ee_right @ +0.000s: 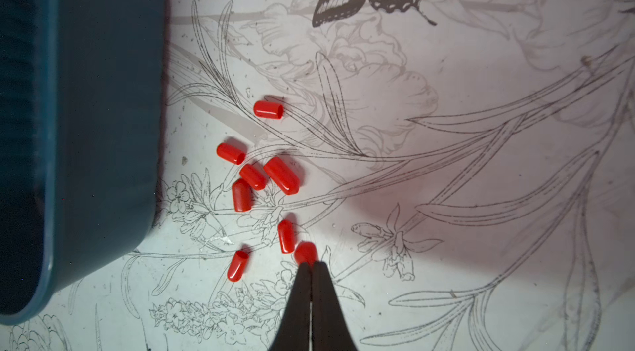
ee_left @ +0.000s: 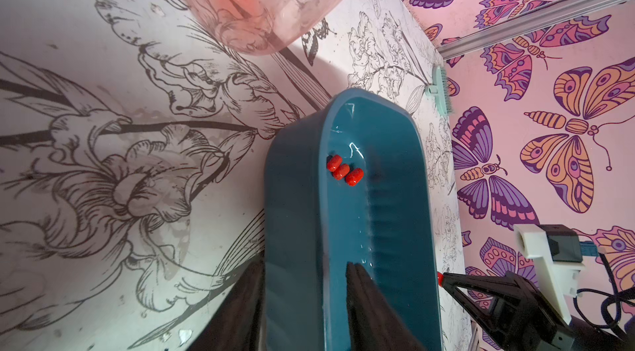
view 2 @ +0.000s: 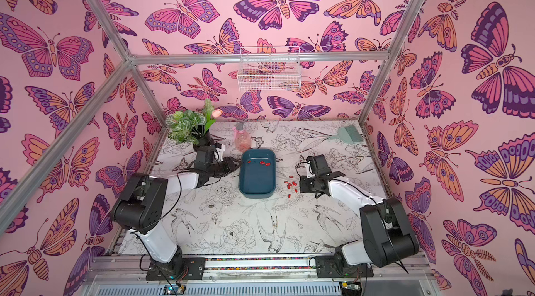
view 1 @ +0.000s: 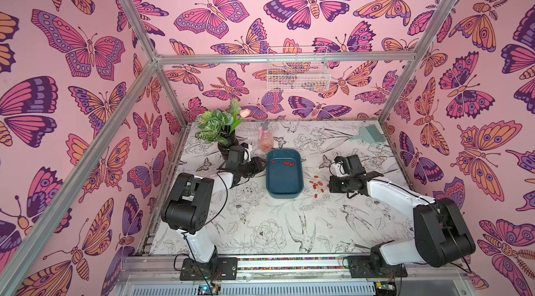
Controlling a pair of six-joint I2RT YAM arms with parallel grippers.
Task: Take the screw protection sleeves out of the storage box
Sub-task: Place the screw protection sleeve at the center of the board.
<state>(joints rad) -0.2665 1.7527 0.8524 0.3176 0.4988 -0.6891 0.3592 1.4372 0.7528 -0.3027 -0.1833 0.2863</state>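
Observation:
The dark teal storage box [view 1: 285, 190] [view 2: 257, 189] [ee_left: 299, 229] [ee_right: 103, 91] lies mid-table. A few red screw protection sleeves [view 1: 288, 163] [view 2: 264, 163] [ee_left: 340, 170] rest inside at its far end. Several more sleeves [view 1: 317, 186] [view 2: 291, 185] [ee_right: 256, 176] are scattered on the table just right of the box. My left gripper [view 1: 264, 165] [view 2: 238, 165] [ee_left: 304, 265] straddles the box's left wall, one finger inside and one outside, part open. My right gripper [view 1: 330, 186] [view 2: 301, 186] [ee_right: 312, 263] is low over the scattered sleeves, shut on one sleeve [ee_right: 305, 252] at its tips.
A pink spray bottle [view 1: 265, 139] stands just behind the box, close to my left arm. A plant in a dark vase [view 1: 223, 135] is at the back left and a green brush [view 1: 366, 135] at the back right. A white wire basket [view 1: 298, 73] hangs on the back wall.

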